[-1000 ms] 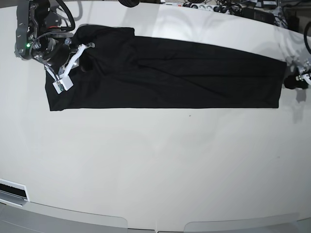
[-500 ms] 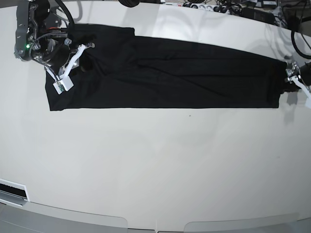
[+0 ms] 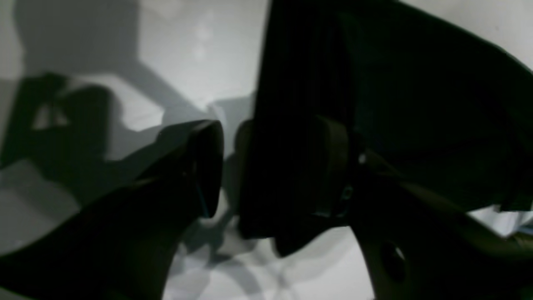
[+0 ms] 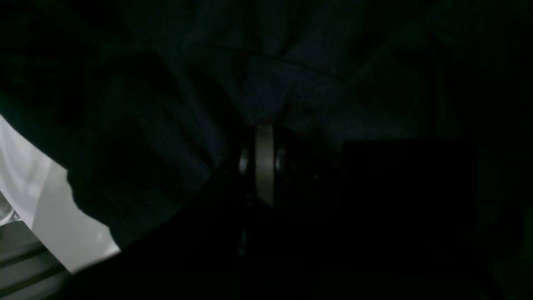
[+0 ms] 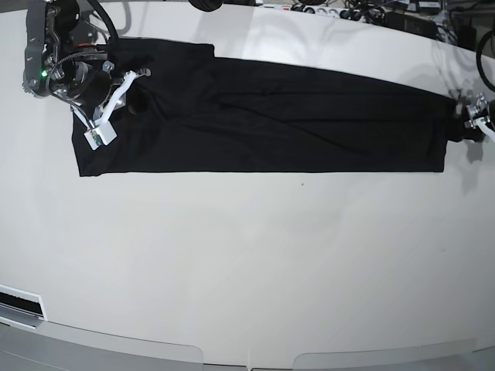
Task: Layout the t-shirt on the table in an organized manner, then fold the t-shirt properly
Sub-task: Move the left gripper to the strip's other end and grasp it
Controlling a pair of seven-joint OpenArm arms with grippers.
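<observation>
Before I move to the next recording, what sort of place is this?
Probably a robotics lab or test station: two cabled robot arms work over a glossy white table, with a black T-shirt spread between them.

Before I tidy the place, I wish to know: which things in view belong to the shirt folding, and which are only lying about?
For the job:
- black t-shirt
- white table

Just lying about:
- nothing I can identify; the dark cables at the far edge are unclear
</observation>
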